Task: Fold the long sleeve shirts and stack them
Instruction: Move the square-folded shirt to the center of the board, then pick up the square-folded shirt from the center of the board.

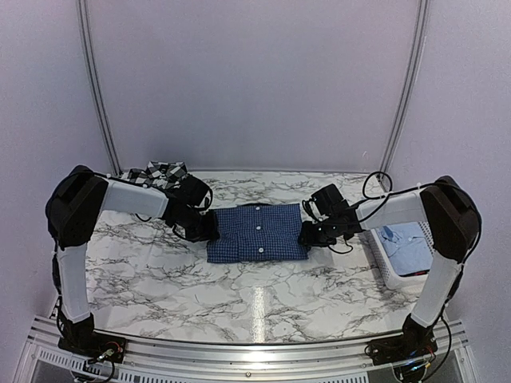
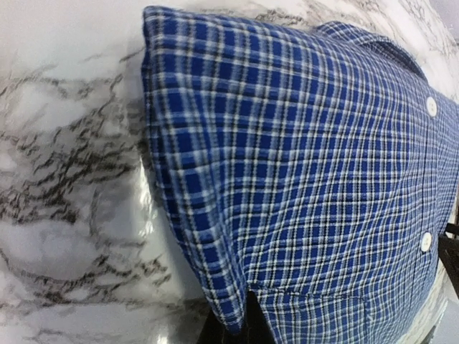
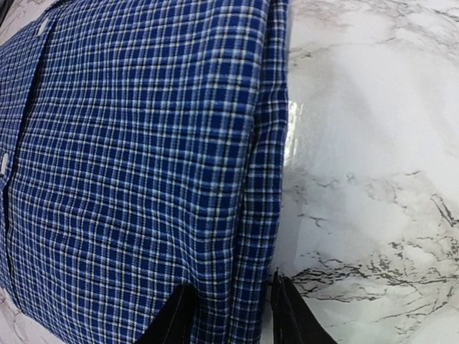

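Top external view, dark blue shirt (image 1: 258, 233) folded flat on table (image 1: 160, 271), left gripper (image 1: 204, 227) and right gripper (image 1: 311, 234) at its opposite side edges, left wrist view, jaw state cannot be told, right wrist view, jaws apart astride shirt edge

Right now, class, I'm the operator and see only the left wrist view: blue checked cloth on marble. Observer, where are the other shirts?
Observer: The black-and-white plaid shirt lies bunched at the far left of the table.
Operator: And the third?
Observer: The pale blue shirt sits in the white basket on the right.
Operator: The right gripper?
Observer: The right gripper has a finger either side of the right edge of the dark blue shirt.
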`<act>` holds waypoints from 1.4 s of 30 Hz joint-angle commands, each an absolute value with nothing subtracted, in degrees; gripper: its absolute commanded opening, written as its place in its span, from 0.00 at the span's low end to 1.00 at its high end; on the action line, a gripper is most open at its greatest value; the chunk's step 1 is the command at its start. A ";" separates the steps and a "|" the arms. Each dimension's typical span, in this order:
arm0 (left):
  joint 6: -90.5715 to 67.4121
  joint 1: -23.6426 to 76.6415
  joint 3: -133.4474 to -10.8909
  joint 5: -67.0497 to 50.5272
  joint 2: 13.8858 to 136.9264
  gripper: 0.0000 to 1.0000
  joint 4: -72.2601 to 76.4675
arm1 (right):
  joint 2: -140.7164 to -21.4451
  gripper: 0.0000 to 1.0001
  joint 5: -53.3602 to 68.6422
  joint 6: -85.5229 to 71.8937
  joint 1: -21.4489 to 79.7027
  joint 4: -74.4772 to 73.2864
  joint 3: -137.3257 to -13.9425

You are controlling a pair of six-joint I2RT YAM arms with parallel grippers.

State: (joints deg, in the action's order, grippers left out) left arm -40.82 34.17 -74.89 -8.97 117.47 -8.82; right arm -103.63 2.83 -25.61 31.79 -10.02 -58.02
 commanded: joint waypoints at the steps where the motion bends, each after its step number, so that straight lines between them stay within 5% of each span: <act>1: -37.48 31.48 -68.02 -9.91 111.36 0.00 -13.60 | -103.08 0.34 1.72 -25.14 34.43 -11.13 -58.62; 10: -27.77 25.41 -62.33 -13.27 103.54 0.00 -17.57 | -103.03 0.36 3.38 -27.52 37.84 -11.26 -63.38; 22: -22.65 23.58 -65.78 -15.48 102.98 0.00 -22.04 | -115.91 0.24 3.69 -28.78 41.92 -10.09 -77.67; 29: -21.88 21.97 -65.94 -15.34 101.89 0.00 -23.22 | -118.74 0.14 0.81 -29.18 41.92 -12.76 -78.36; 42: -21.53 19.39 -67.92 -15.37 97.24 0.00 -25.92 | -117.98 0.13 -0.62 -29.37 43.35 -14.23 -78.77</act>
